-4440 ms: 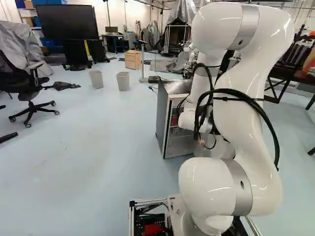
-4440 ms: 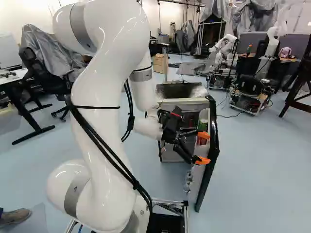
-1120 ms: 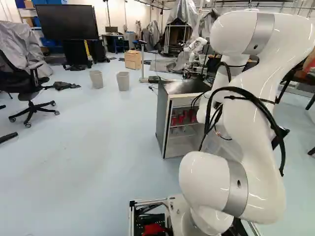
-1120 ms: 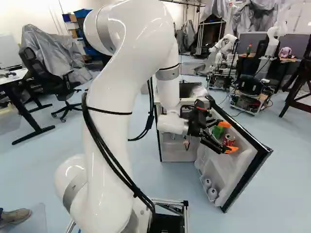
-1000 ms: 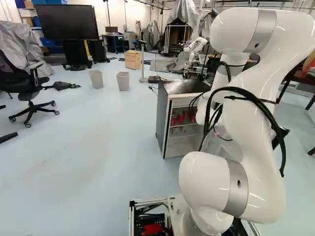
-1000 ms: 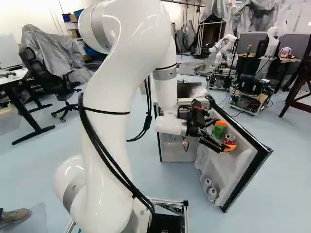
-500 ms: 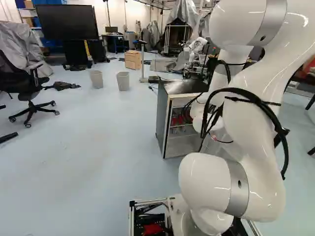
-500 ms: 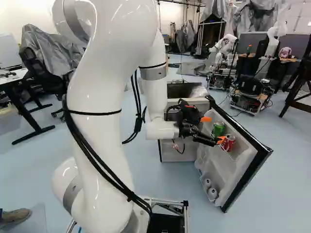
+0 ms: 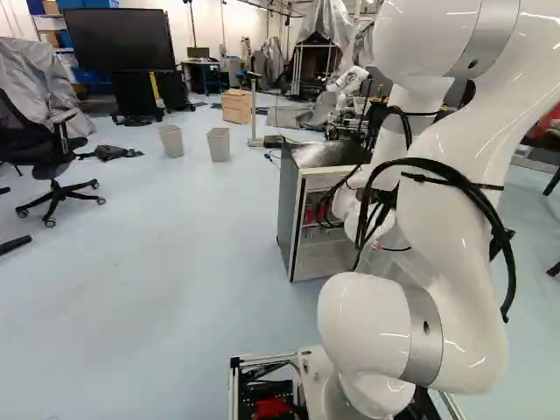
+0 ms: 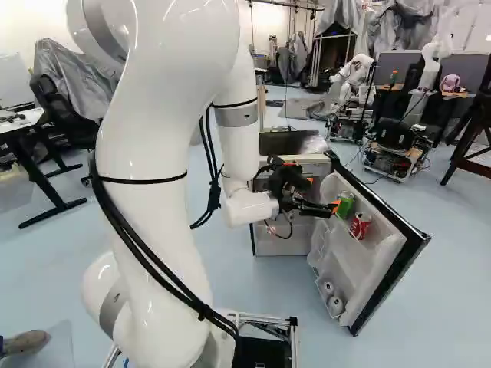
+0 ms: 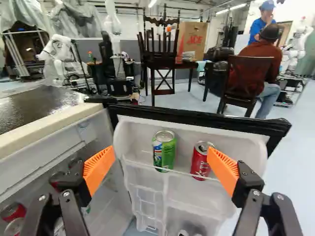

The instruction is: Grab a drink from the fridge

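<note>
the black two-fingered tool [image 11: 160, 151] is holding nothing; its ribbed orange pads [image 11: 99, 169] are standing wide apart, leaving room for a can between them. ahead of the tool, a green metal drink can [image 11: 164, 150] is standing upright in the upper rack, roughly in line with the gap. a red metal drink can [image 11: 201, 161] is standing beside it, apart from it and nearer one finger. both are sitting in the white plastic door rack [image 11: 133, 140], whose front rail is probably keeping them from tipping out. the black-edged door [image 10: 395, 264] is hanging open, giving the tool a way in from the inner side. more red cans [image 11: 13, 211] are lying inside the grey-sided fridge [image 9: 291, 210], off to one side of the tool. the green can is seeming the likelier target; going forward, the tool is needing to clear the rail and avoid nudging the red one.
</note>
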Tool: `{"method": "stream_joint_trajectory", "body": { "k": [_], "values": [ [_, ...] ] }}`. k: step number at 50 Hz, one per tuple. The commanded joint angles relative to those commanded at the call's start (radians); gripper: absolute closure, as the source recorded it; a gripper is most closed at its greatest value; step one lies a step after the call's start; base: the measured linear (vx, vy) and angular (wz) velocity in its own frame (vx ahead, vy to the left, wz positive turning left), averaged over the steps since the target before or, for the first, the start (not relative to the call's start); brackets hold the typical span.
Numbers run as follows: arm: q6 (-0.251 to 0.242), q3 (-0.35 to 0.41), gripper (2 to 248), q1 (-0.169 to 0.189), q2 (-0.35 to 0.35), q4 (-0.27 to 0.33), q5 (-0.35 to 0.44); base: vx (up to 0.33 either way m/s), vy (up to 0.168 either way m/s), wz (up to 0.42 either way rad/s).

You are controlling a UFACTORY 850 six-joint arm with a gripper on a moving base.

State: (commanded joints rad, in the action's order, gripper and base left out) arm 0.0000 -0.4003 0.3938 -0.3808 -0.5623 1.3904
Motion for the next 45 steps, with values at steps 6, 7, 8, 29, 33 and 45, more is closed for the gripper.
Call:
{"method": "stream_joint_trajectory", "body": {
  "k": [6,7,8,29,33,45],
  "values": [
    [0.0,0.0,3,0.0,0.0,0.063,0.0,0.0,0.0,0.0],
    [0.0,0.0,3,0.0,0.0,0.074,0.0,0.0,0.0,0.0],
    [0.0,0.0,3,0.0,0.0,0.086,0.0,0.0,0.0,0.0],
    [0.0,-0.01,3,0.0,-0.045,0.307,0.0,0.0,0.0,0.0],
    [0.0,-0.013,3,0.0,-0.056,0.347,0.0,0.0,0.0,0.0],
    [0.0,-0.024,3,0.0,-0.094,0.474,0.0,0.0,0.0,0.0]
  ]
}}
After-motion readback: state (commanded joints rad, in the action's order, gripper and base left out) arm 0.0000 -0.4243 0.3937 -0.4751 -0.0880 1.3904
